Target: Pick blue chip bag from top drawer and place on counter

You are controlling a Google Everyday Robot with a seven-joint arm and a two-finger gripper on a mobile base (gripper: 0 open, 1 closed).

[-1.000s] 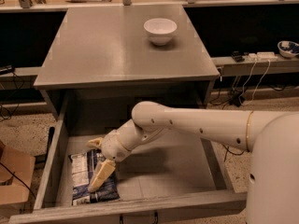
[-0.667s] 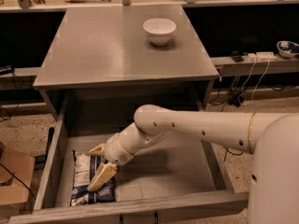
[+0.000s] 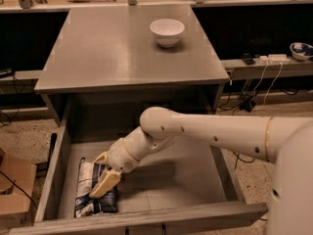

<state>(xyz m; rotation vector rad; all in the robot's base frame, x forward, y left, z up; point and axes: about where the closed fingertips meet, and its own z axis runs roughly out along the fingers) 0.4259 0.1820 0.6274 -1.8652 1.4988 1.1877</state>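
Note:
The blue chip bag (image 3: 86,199) lies flat at the front left of the open top drawer (image 3: 146,219), its white panel facing up. My gripper (image 3: 99,176) reaches down into the drawer from the right and sits right over the bag. Its fingers are spread open; the lower finger (image 3: 105,182) rests on top of the bag and hides its middle. The bag is not lifted. The counter (image 3: 112,53) is the grey tabletop above the drawer.
A white bowl (image 3: 167,31) stands at the back right of the counter. My white arm (image 3: 220,133) crosses over the drawer's right half. A cardboard box (image 3: 14,187) sits on the floor to the left. Cables and a power strip (image 3: 273,58) lie to the right.
The gripper has shifted slightly left over the bag. The bag has slid a little toward the drawer's left wall and turned straighter.

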